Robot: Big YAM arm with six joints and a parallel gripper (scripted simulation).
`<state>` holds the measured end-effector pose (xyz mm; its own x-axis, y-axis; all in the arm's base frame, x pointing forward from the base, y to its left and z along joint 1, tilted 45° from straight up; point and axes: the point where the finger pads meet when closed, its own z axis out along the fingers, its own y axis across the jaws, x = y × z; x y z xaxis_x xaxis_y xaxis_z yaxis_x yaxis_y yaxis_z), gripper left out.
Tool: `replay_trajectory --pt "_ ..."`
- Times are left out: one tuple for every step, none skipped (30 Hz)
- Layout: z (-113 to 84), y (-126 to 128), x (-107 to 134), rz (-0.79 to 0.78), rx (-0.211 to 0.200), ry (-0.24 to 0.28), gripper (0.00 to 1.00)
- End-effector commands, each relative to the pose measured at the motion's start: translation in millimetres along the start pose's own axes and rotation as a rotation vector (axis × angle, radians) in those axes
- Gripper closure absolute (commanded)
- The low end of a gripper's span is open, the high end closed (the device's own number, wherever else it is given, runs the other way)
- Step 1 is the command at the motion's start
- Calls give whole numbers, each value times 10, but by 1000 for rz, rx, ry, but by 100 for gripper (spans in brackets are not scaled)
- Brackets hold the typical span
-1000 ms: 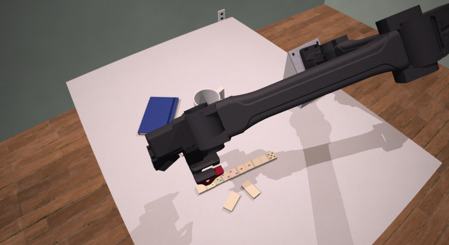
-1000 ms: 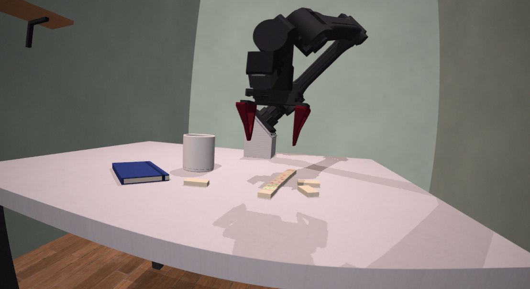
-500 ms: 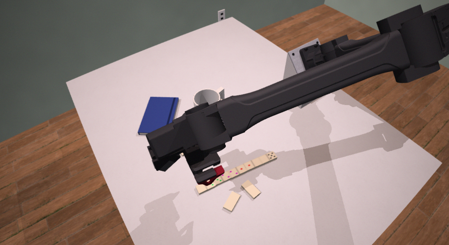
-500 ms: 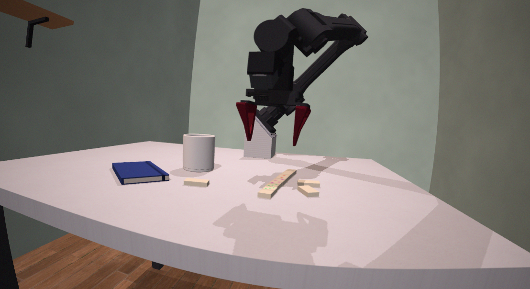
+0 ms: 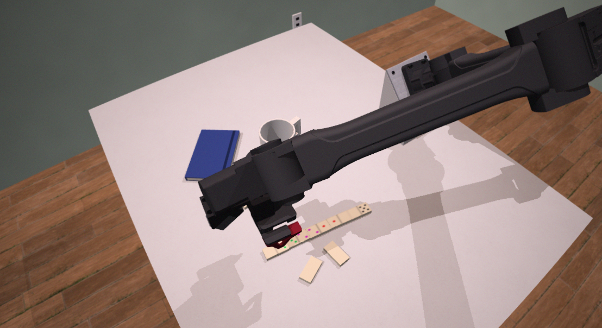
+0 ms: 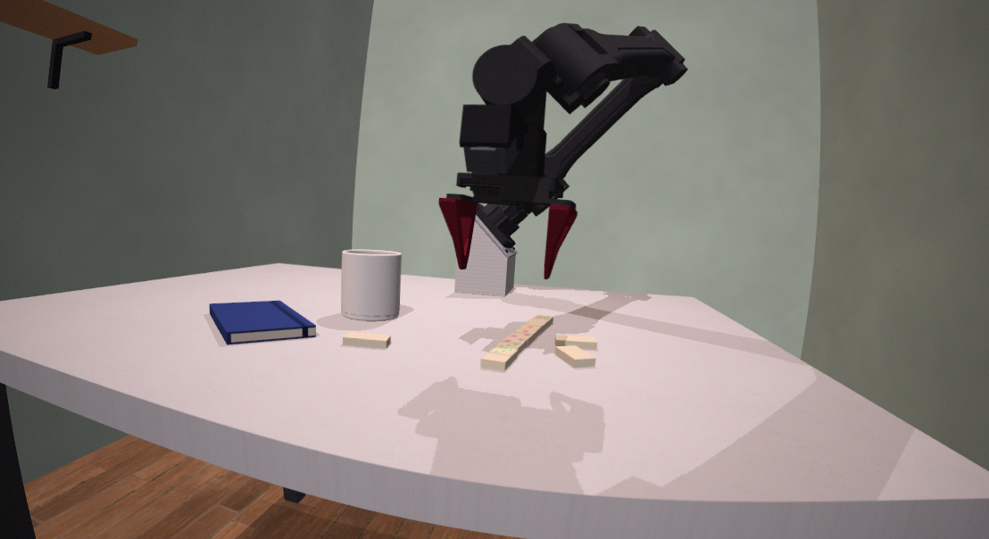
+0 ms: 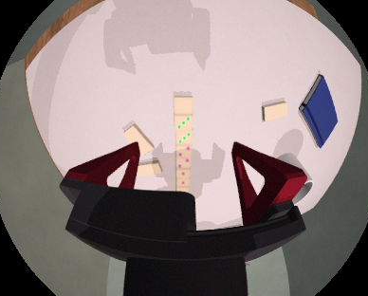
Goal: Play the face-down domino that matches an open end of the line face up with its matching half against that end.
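Observation:
The domino line (image 5: 349, 216) (image 6: 520, 340) (image 7: 183, 128) lies straight, flat and face up. Its outer end half is blank; its end half toward the robot base shows five black pips in the top view. Two face-down dominoes lie beside it: an outer one (image 5: 311, 270) (image 6: 576, 357) (image 7: 138, 138) and an inner one (image 5: 337, 254) (image 6: 585, 343) (image 7: 149, 168), apart from each other. A third face-down domino (image 6: 366, 340) (image 7: 275, 111) lies off on the other side of the line, mostly hidden by the arm in the top view. My gripper (image 6: 505, 272) (image 7: 185, 147) is open and empty, high above the line, its fingers astride it in the wrist view.
A white mug (image 5: 269, 132) (image 6: 370, 286) stands on the third domino's side of the line, toward the base. A blue notebook (image 5: 212, 153) (image 6: 257, 317) (image 7: 323, 114) lies beyond that domino. The arm's pale base block (image 6: 477, 280) stands at the table's far side in the exterior view.

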<state>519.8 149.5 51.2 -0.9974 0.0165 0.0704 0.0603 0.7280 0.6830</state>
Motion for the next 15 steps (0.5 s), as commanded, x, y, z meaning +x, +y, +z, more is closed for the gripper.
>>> replay_trajectory --pt "-77 129 -51 -21 -7 -27 6" --pt "-77 129 -51 -21 -7 -27 6" --pt "-77 129 -51 -21 -7 -27 6" --pt "-77 129 -51 -21 -7 -27 6" --pt "-77 129 -51 -21 -7 -27 6" --pt "-30 21 -22 -5 -1 -9 6" --pt "-30 21 -22 -5 -1 -9 6" --pt "-30 21 -22 -5 -1 -9 6" --pt "-30 21 -22 -5 -1 -9 6" --pt "-30 21 -22 -5 -1 -9 6" --pt "-30 21 -22 -5 -1 -9 6" --pt "-30 21 -22 -5 -1 -9 6" --pt "-30 21 -22 -5 -1 -9 6" --pt "-30 21 -22 -5 -1 -9 6" --pt "-30 21 -22 -5 -1 -9 6"
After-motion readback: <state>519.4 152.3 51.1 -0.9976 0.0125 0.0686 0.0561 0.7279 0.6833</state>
